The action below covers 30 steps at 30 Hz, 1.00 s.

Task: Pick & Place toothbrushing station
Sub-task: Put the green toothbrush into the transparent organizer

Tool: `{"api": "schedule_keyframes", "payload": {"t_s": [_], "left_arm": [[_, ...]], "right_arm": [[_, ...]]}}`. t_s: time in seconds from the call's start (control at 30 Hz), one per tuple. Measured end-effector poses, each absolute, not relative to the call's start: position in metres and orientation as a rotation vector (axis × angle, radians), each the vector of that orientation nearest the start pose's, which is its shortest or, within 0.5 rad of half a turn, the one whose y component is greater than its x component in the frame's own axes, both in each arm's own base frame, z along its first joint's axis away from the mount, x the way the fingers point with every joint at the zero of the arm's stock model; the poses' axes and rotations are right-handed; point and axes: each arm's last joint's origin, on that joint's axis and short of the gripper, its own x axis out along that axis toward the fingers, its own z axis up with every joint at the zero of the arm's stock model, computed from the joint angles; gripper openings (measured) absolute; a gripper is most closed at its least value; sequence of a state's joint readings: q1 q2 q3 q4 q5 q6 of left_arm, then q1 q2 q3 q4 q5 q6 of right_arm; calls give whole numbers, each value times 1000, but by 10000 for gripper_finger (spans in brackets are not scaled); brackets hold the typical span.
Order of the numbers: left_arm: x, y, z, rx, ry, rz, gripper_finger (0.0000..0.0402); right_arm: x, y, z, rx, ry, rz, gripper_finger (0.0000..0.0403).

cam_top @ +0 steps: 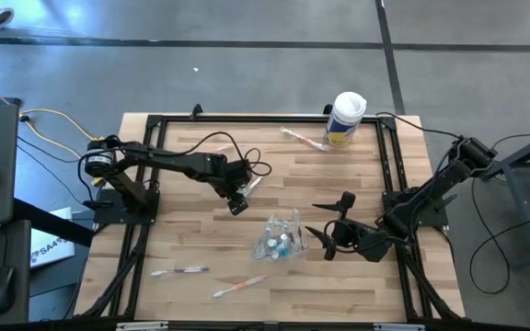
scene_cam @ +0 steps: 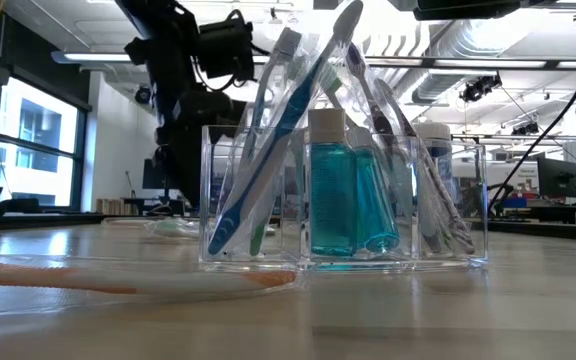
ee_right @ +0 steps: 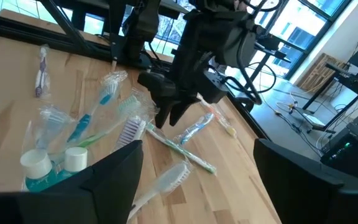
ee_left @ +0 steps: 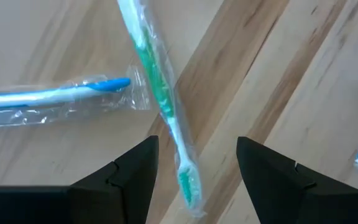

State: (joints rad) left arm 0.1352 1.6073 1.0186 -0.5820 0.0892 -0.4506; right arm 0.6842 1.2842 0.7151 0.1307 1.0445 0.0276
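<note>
The toothbrushing station (cam_top: 279, 239) is a clear plastic cup standing on the table right of centre. It holds toothbrushes and teal white-capped bottles (scene_cam: 343, 190). My left gripper (cam_top: 238, 204) hangs open left of and beyond it, pointing down. Its fingers stand on either side of a wrapped green toothbrush (ee_left: 160, 93) lying flat on the table, without touching it. A wrapped blue toothbrush (ee_left: 42, 96) lies beside that one. My right gripper (cam_top: 318, 225) waits open, just right of the station.
A white canister with a yellow label (cam_top: 346, 118) stands at the far edge, with a wrapped toothbrush (cam_top: 302, 138) left of it. Two more wrapped toothbrushes (cam_top: 180, 270) (cam_top: 239, 286) lie near the front edge. A black frame (cam_top: 145, 129) borders the table.
</note>
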Motion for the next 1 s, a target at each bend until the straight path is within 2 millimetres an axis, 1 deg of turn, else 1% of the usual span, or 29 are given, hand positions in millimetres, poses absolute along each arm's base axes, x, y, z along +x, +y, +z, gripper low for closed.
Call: {"api": "schedule_keyframes", "payload": {"t_s": [0.1,0.3,0.57,0.73,0.83,1.0], "left_arm": [[300,38,187,-531,1142,310,216],[293,39,177,-554,1161,396,216],[293,38,169,-587,1117,340,216],[291,38,165,-592,1120,364,216],[292,37,163,-590,1118,363,216],[301,32,149,-573,1133,349,216]], "right_arm": [[216,144,240,-306,281,-358,299],[216,144,240,-307,281,-359,299],[216,144,240,-306,281,-359,299],[216,144,240,-306,281,-359,299],[216,144,240,-306,281,-359,299],[216,144,240,-306,281,-359,299]]}}
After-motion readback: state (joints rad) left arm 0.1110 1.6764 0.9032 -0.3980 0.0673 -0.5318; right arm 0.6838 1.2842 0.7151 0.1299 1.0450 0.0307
